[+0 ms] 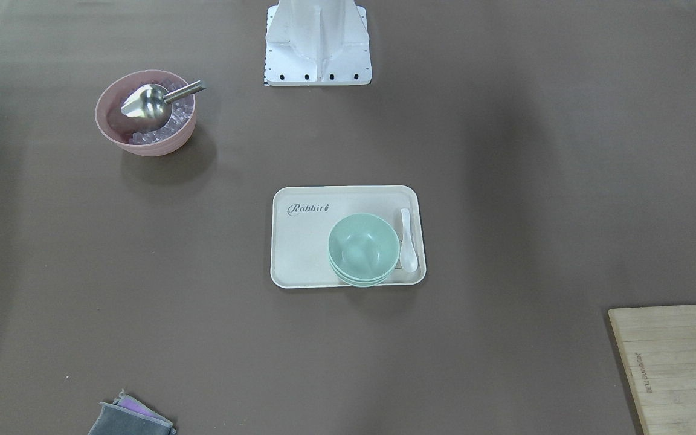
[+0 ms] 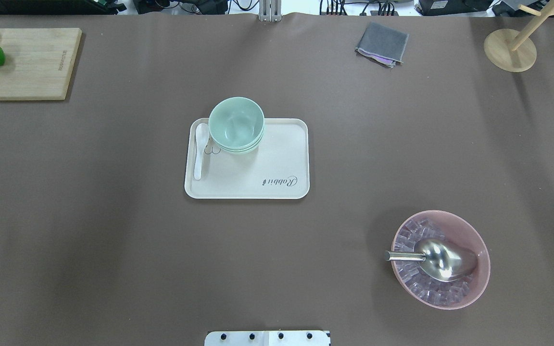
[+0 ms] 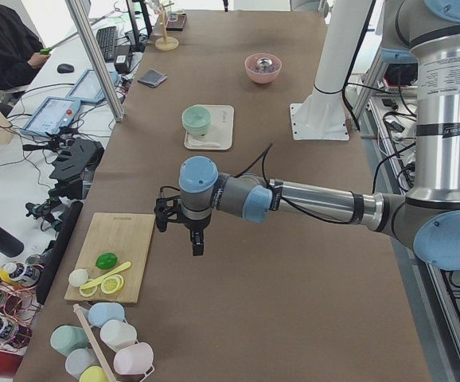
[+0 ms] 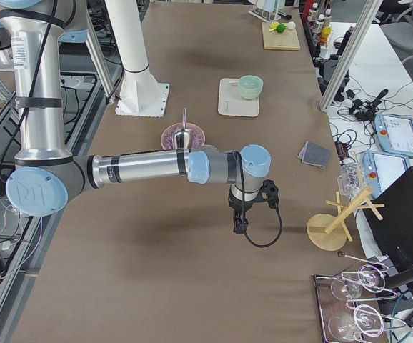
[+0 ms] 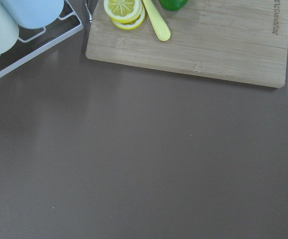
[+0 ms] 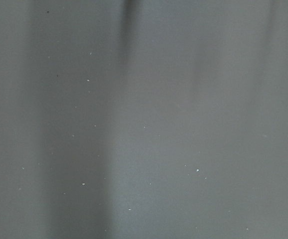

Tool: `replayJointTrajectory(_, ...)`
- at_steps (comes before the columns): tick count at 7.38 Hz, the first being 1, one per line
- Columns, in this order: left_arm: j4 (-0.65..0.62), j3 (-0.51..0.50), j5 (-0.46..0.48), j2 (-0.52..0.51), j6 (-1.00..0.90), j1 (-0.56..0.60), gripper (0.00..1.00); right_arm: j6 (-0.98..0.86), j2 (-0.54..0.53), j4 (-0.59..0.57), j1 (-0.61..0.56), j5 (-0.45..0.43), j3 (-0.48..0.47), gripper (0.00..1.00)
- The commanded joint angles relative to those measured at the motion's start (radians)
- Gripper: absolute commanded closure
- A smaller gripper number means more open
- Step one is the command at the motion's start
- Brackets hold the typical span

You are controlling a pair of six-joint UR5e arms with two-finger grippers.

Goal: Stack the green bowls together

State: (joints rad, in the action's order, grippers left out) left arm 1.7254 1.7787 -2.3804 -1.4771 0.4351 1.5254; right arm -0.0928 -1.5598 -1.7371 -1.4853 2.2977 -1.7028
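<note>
The green bowls (image 1: 364,248) sit nested in one stack on the cream tray (image 1: 299,241), at its corner next to a white spoon (image 1: 407,240). The stack also shows in the overhead view (image 2: 236,124) and small in both side views (image 3: 197,120) (image 4: 250,86). My left gripper (image 3: 196,239) hangs over bare table near the cutting board, far from the tray. My right gripper (image 4: 239,221) hangs over bare table at the other end. Both show only in the side views, so I cannot tell whether they are open or shut.
A pink bowl (image 2: 484,269) with ice cubes and a metal scoop (image 2: 443,259) stands on the robot's right. A wooden cutting board (image 2: 27,62) with lime and lemon lies far left. A grey cloth (image 2: 382,43) and a wooden stand (image 2: 510,48) are at the far right.
</note>
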Motion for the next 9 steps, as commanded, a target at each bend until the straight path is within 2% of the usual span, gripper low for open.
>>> replayJointTrajectory(1,-0.004,-0.005,-0.02,0.049,-0.041,0.058,0.02,0.004,-0.006,-0.016,-0.009,0.019,0.0,0.0)
replayJointTrajectory(4,-0.007,-0.01,0.059,0.044,-0.058,0.052,0.02,0.048,-0.005,-0.015,-0.01,0.023,-0.009,0.0)
replayJointTrajectory(5,-0.007,-0.008,0.059,0.043,-0.058,0.052,0.02,0.047,-0.006,-0.015,-0.01,0.046,-0.011,0.0)
replayJointTrajectory(9,-0.007,-0.016,0.066,0.04,-0.058,0.05,0.02,0.047,-0.006,-0.013,-0.012,0.048,-0.012,0.0)
